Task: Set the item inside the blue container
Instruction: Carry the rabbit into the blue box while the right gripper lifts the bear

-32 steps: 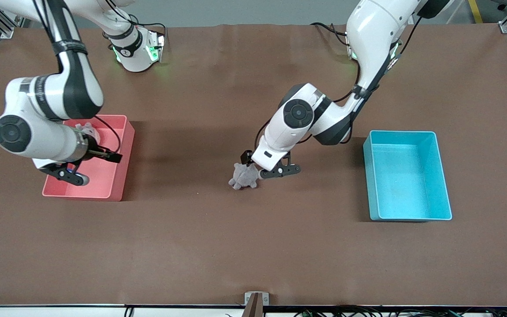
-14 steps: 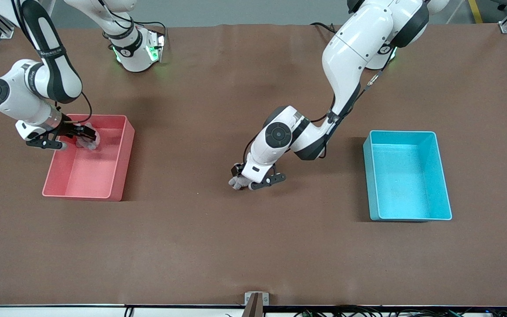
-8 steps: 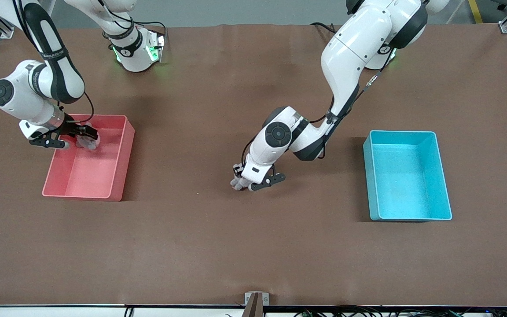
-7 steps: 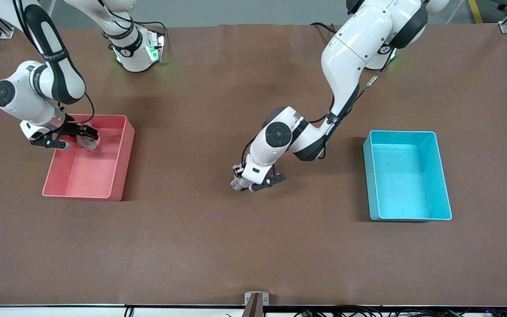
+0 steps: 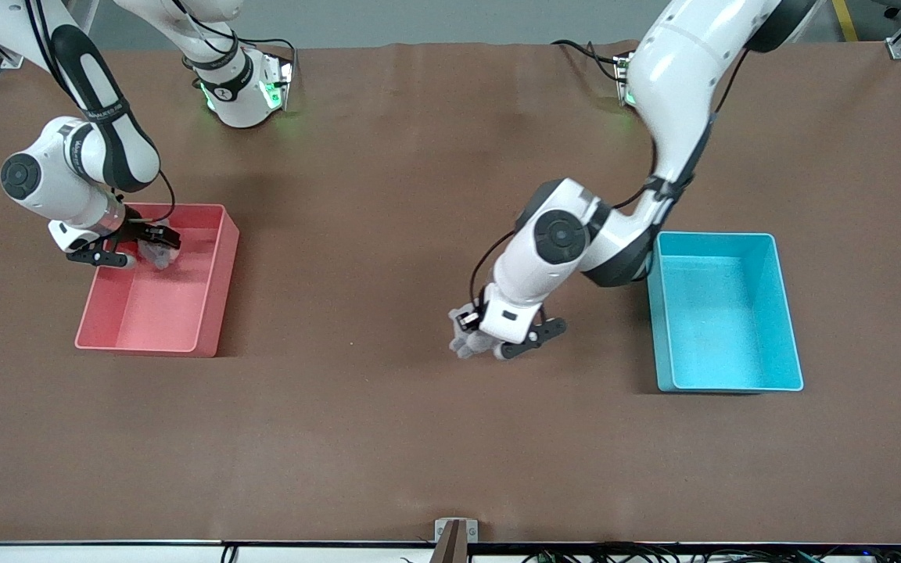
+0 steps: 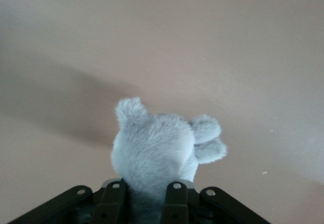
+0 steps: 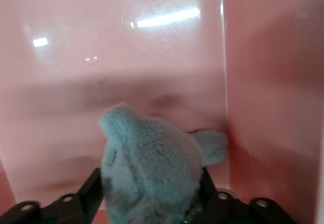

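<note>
While the left gripper (image 5: 497,346) clamps the grey plush (image 6: 157,150), carry it high over the blue container (image 5: 787,313) wall; the right gripper (image 5: 134,252) is closing around another plush (image 7: 152,168).

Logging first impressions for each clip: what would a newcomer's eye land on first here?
Probably the left gripper, shut on a grey plush toy over bare table between the bins, short of the empty blue container. Next, the right gripper, closing around a second plush toy inside the pink bin.

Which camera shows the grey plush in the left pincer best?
The left wrist view: the grey plush sits low in the middle, clamped in the left pincer. The front view shows only a sliver; the right wrist view shows none.
</note>
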`<action>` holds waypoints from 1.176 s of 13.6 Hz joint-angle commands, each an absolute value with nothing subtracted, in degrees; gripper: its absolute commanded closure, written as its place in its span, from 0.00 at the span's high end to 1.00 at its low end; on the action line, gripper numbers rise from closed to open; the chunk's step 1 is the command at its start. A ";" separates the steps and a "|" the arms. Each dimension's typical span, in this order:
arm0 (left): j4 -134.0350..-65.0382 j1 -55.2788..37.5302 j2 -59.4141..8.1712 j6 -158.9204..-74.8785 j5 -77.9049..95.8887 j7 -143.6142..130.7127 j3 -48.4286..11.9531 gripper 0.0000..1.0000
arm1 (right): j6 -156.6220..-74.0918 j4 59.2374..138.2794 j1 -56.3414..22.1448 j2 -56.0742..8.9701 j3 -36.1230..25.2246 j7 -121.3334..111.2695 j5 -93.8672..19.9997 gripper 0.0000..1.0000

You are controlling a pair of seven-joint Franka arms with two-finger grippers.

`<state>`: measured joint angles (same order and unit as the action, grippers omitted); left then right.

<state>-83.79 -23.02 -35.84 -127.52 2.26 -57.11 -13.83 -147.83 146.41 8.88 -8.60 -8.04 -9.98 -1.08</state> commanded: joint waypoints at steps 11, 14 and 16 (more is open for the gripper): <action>-103.61 5.70 -15.38 -111.44 -5.00 -13.65 -13.97 0.26 | -127.95 136.18 9.15 -4.40 -6.16 -6.44 -0.44 0.02; -107.13 8.87 -16.52 -116.61 -7.55 -10.29 -13.97 0.26 | -111.49 123.79 2.05 -4.13 -5.89 6.28 -0.44 0.02; -109.06 10.80 -18.19 -120.39 -7.65 -9.06 -13.97 0.26 | -104.97 117.10 -3.05 -4.57 -5.80 15.86 -1.66 0.02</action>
